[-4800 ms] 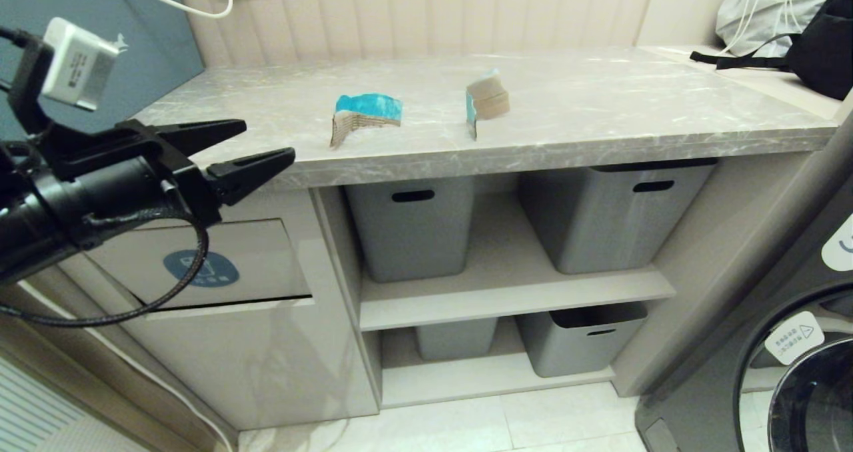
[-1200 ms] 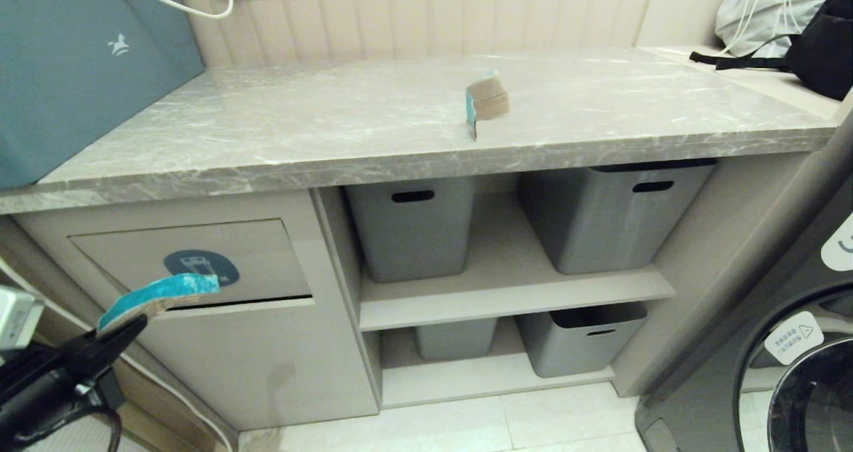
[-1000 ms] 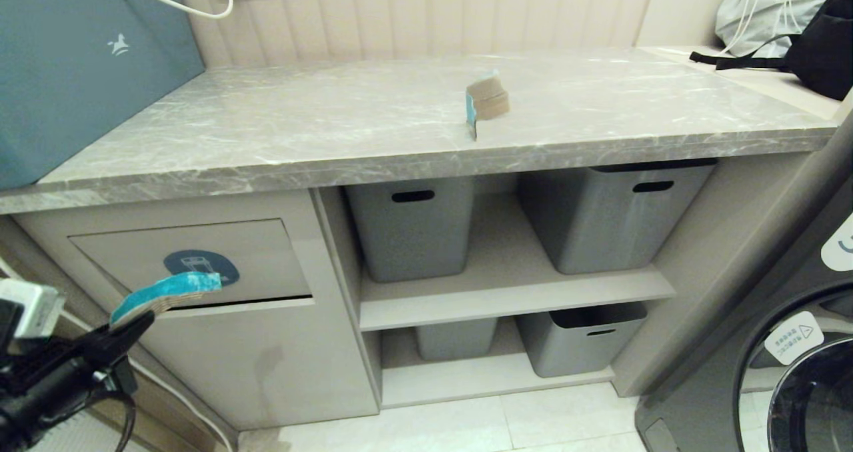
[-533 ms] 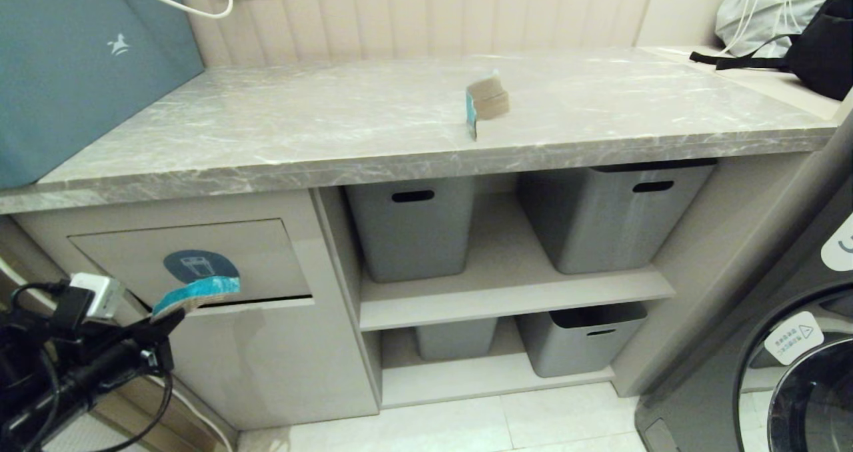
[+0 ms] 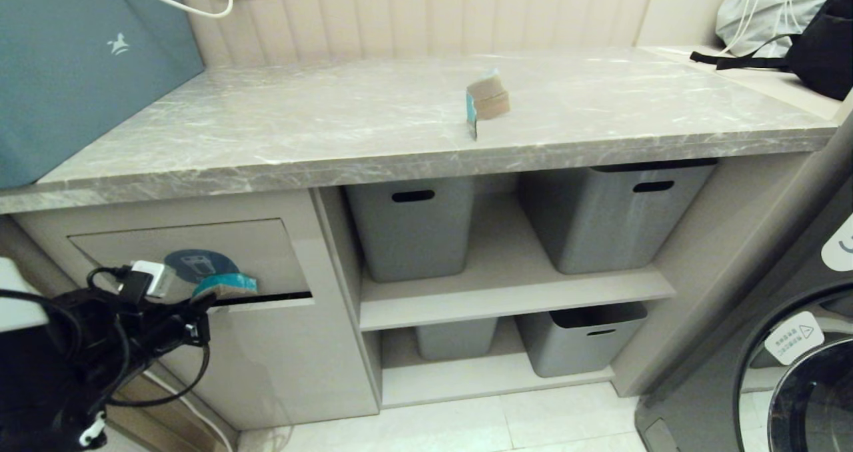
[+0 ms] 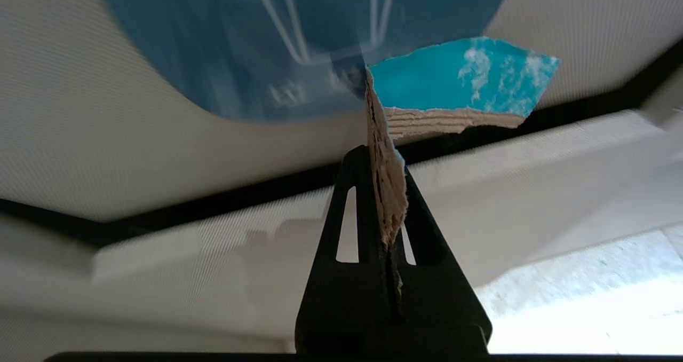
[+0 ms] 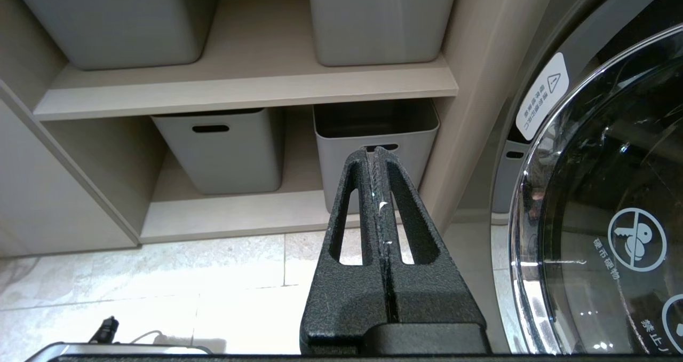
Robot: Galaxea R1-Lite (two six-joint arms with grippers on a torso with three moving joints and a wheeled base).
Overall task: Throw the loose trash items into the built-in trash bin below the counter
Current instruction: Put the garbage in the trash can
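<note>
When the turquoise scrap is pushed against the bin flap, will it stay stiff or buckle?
Probably fairly stiff: the turquoise scrap juts out unsupported from the shut left gripper without drooping. Its torn layered edge suggests it may crease under force. It looks light, so the flap may resist it.

Left gripper (image 6: pixel 385 191) clamped on a turquoise-faced cardboard scrap (image 6: pixel 453 87) close against the bin flap.

The black fingers (image 6: pixel 352 218) rise from the bottom centre of the frame, pressed together on the scrap's torn corrugated edge (the printed face spreads toward the upper right). The round blue sticker (image 6: pixel 256 47) with its white bin icon fills the upper centre, on the beige flap (image 6: pixel 80 138). A dark gap (image 6: pixel 213 196) crosses the frame under the flap.
</note>
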